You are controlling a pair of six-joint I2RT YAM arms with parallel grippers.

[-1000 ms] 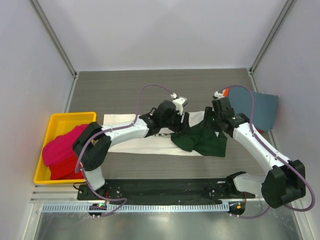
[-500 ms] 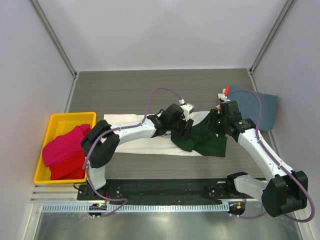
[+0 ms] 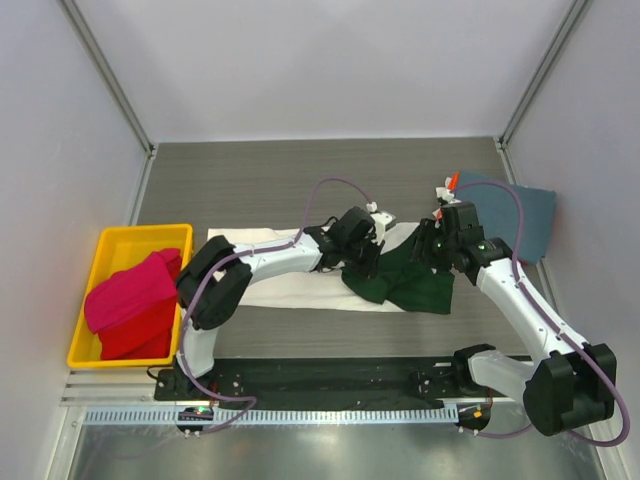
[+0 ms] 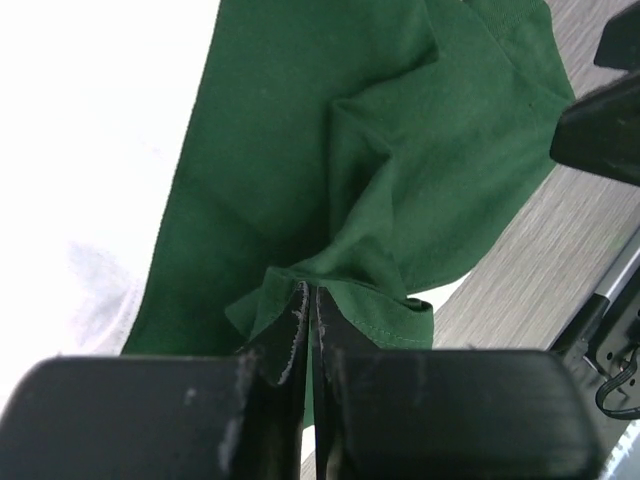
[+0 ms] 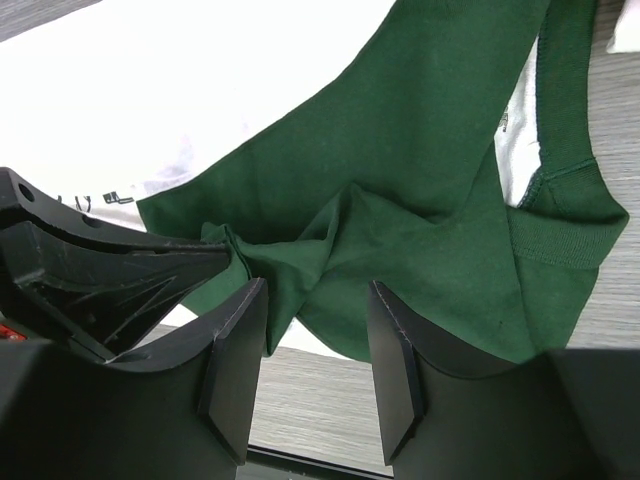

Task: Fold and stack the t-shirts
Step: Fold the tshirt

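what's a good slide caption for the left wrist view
Left hand shut on the green sleeve of the cream-white t-shirt.

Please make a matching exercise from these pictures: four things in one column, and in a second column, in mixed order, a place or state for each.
1. left gripper
2. right gripper
3. red shirt
4. slate-blue shirt

A. in the yellow bin
B. open
C. shut on the green sleeve
D. lying flat at the far right

Pairs: 1-C, 2-B, 3-A, 4-D
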